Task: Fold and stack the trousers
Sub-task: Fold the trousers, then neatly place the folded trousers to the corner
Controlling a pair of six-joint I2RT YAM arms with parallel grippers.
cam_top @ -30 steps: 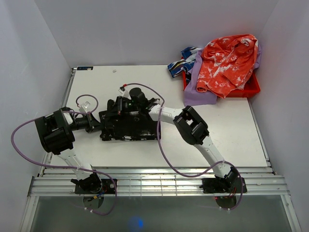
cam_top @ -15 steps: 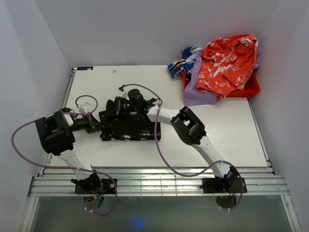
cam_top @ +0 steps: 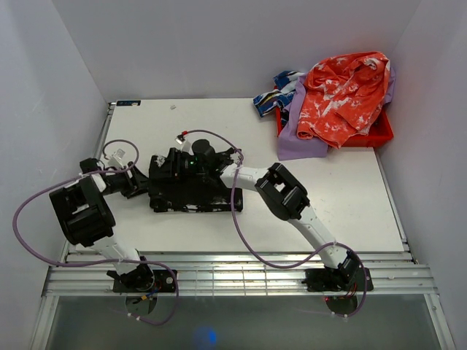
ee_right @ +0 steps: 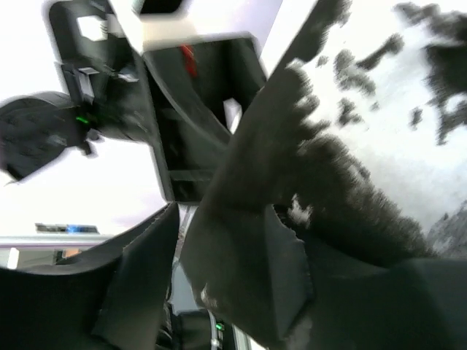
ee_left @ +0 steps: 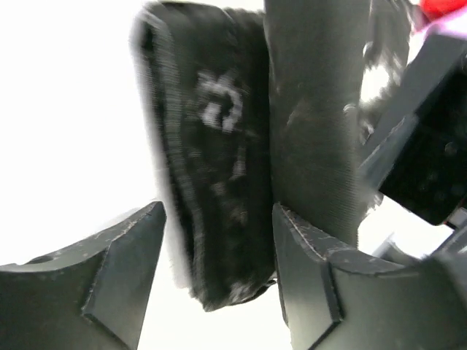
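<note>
White table (cam_top: pixel 357 189), grey walls (cam_top: pixel 219 44), folded trousers (cam_top: pixel 186 198) centre-left.

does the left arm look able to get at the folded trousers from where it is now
Probably yes. The left pincer sits at the left edge of the trousers, jaws open around a fold of the fabric, and nothing stands between them.

I operate in a robotics lab test cell, identified by plain white walls (cam_top: pixel 219 44) enclosing the white table (cam_top: pixel 350 197) beneath my left claw (ee_left: pixel 219 219), the aluminium rail (cam_top: pixel 241 281) behind it carrying both arm bases (cam_top: pixel 135 281), loose purple cables (cam_top: pixel 238 226), and a red bin (cam_top: pixel 381 135) of clothes far to its right.
</note>
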